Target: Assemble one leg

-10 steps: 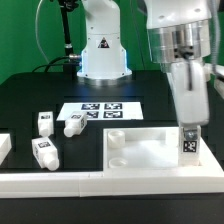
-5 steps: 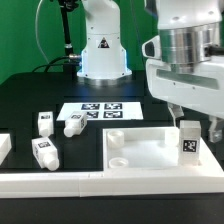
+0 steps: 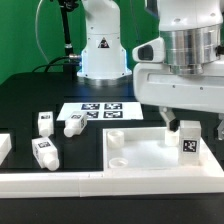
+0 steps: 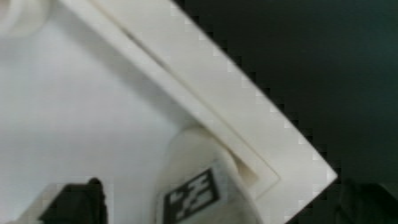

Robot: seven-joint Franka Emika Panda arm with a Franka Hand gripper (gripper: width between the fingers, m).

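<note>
A white leg (image 3: 188,140) with a black-and-white tag stands upright in the corner of the large white tabletop (image 3: 140,160) on the exterior view's right. My gripper (image 3: 194,127) hangs just above it, open, with one finger on each side of the leg's top and a gap showing. In the wrist view the leg (image 4: 199,188) stands beside the tabletop's raised rim (image 4: 196,95), and one dark finger (image 4: 75,203) stands apart from it. Three more legs lie on the black table: two (image 3: 44,122) (image 3: 73,124) by the marker board and one (image 3: 43,152) nearer the front.
The marker board (image 3: 100,112) lies flat behind the tabletop. The arm's white base (image 3: 103,50) stands at the back. A white block (image 3: 4,148) sits at the exterior view's left edge. A white rail (image 3: 60,182) runs along the table's front.
My hand has turned about its vertical axis from narrow-on to broadside. The fingers, earlier closed on the leg, now stand apart. The leg stays upright in the corner.
</note>
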